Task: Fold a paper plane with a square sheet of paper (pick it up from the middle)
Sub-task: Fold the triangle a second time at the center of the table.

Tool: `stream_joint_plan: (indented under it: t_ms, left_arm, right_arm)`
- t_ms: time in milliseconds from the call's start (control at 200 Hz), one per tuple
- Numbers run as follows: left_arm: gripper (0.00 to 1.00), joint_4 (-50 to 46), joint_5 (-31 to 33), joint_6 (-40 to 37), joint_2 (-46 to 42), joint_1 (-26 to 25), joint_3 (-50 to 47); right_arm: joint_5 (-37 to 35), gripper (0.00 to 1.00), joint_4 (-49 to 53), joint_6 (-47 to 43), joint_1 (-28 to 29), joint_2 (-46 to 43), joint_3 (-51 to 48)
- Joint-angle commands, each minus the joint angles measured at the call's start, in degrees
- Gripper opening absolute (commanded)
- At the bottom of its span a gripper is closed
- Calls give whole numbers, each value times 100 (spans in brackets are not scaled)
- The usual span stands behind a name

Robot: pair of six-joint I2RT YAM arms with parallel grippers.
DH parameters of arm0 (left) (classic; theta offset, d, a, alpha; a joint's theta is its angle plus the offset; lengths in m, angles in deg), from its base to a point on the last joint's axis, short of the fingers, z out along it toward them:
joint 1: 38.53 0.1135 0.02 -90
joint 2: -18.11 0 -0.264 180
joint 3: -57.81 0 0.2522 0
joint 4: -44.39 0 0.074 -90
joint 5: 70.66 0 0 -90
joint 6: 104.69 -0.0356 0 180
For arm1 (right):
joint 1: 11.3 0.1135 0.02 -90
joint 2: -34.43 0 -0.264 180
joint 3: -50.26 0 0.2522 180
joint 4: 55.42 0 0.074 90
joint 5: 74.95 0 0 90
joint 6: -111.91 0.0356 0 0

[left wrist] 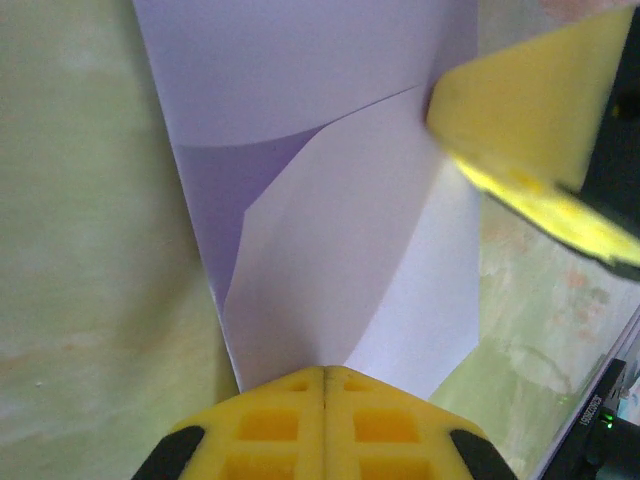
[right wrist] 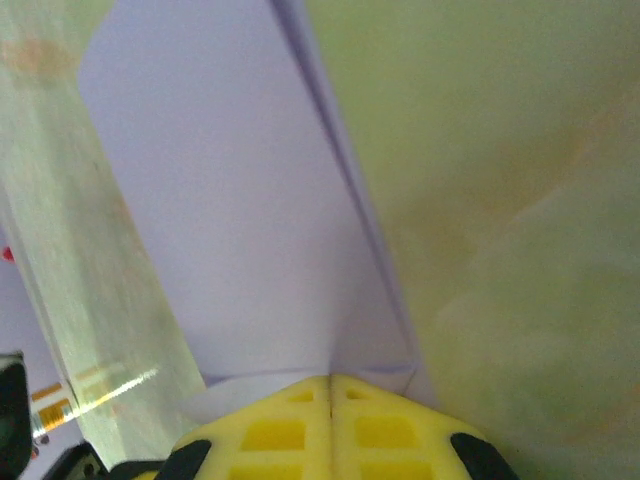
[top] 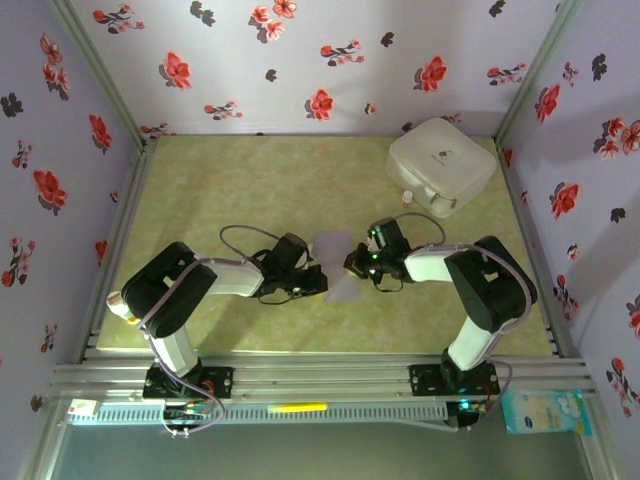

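Both arms reaching inward from lower corners, elbows bending outward, wrists meeting near frame centre. Left gripper (top: 318, 272) pointing right, right gripper (top: 353, 265) pointing left, tips facing each other. Both jaws pressing fully closed, each pinching edge of square sheet of paper (top: 335, 262).

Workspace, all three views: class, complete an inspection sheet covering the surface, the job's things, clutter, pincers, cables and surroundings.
Surface: pale green mottled table mat inside a metal rail frame.
Job's things: lavender sheet of paper, partly folded with visible creases, mid-table between the two arms.
Clutter: white rounded box at the far right corner; pale blue packet beyond the near rail.
Pincers: left pincer and right pincer are each shut on an opposite edge of the sheet.
Cables: grey cables loop over each forearm.
Surroundings: lilac walls with a red flower print on three sides.
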Motion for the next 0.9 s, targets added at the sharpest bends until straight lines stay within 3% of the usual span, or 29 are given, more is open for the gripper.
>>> stream_joint_plan:
  t_ms: [0, 345, 580, 725, 820, 895]
  left_arm:
    - [0, -757, 200, -133, 220, -52, -155]
    - [2, -661, 227, -58, -134, -78, 14]
    - [16, -1328, 512, -252, -729, -44, 820]
    - [14, -1820, 648, -166, -683, 18, 1304]
    - [12, -2233, 540, -246, -541, 62, 1589]
    - [10, -2564, 455, -477, -332, 105, 1866]
  right_arm:
    - [-288, 0, -183, 138, -305, 146, -108]
    - [-477, 0, 271, 45, -426, -537, -106]
    - [-333, 7, 1105, 121, -329, -1527, -329]
    - [-517, 15, 2093, 319, -167, -2204, -255]
    - [-946, 24, 2436, 318, -32, -2596, -249]
    - [-954, 26, 2434, 306, -15, -2647, -232]
